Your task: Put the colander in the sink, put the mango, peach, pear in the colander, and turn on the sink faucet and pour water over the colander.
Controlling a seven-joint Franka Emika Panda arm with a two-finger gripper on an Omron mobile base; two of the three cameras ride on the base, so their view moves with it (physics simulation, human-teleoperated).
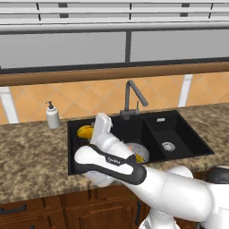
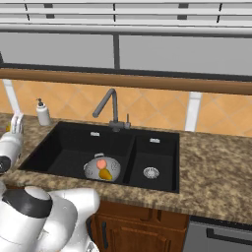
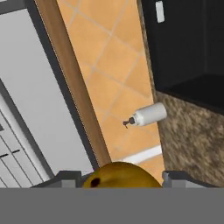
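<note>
I've got the claw pinching the mango (golden yellow) above the sink, left end. Colander w/ peach and pear sits in sink's big basin.

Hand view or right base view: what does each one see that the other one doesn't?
Hand view's own: a close look at the yellow mango gripped between the tips of the claw.
Right base view's own: the colander in the big basin with the peach and pear inside, the sink faucet, and a silver drain in the small basin.
Shared: the white soap bottle, the black sink, the speckled counter and the orange wall tiles.
</note>
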